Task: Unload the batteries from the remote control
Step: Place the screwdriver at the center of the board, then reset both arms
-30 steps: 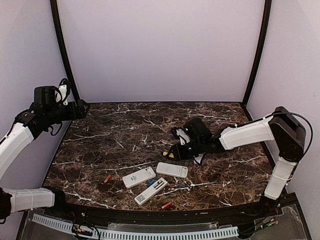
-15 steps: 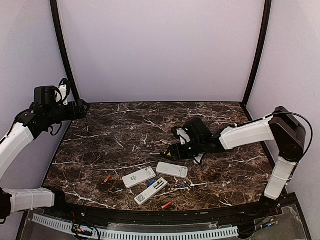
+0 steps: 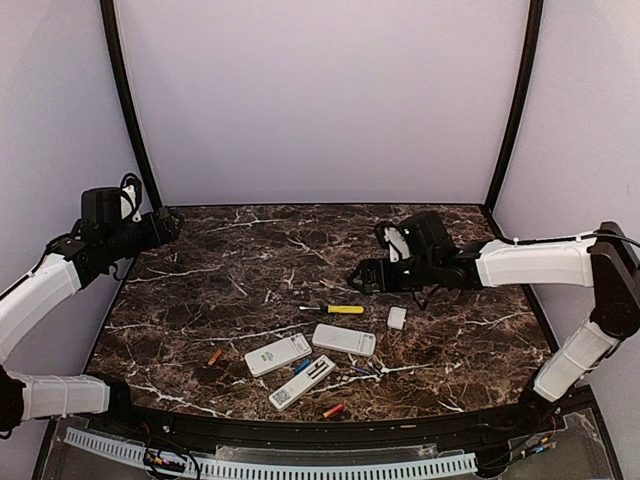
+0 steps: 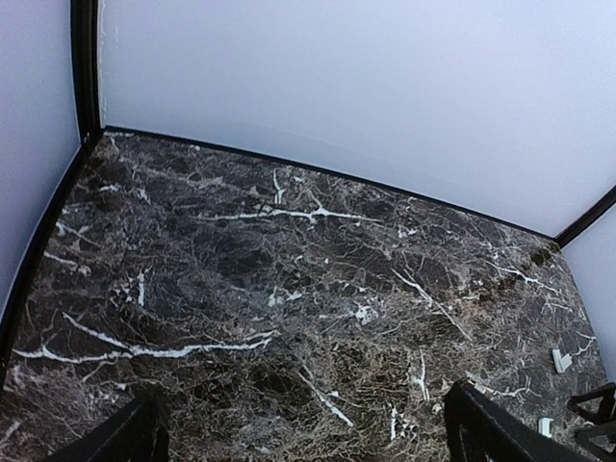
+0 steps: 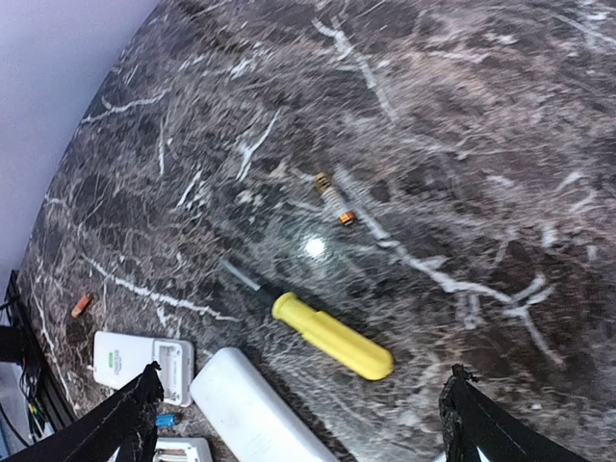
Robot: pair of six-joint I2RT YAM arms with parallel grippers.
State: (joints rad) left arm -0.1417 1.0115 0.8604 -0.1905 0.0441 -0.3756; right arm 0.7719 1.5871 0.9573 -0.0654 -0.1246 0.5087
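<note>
Marble tabletop (image 3: 250, 270), loose batteries (image 3: 333, 410) seemingly diagonal

Three white remotes lie flat and close together near the front of the table (image 3: 200, 270): the left remote (image 3: 278, 354), the right remote (image 3: 343, 340) and the front remote (image 3: 302, 381). A tiny blue battery (image 3: 300, 366) lies between them. An orange battery (image 3: 214, 356) lies alone further left. A red battery (image 3: 333, 410) lies nearest the front edge.

Lab booth: marble tabletop (image 3: 200, 262) enclosed by plain walls (image 3: 320, 100).
</note>
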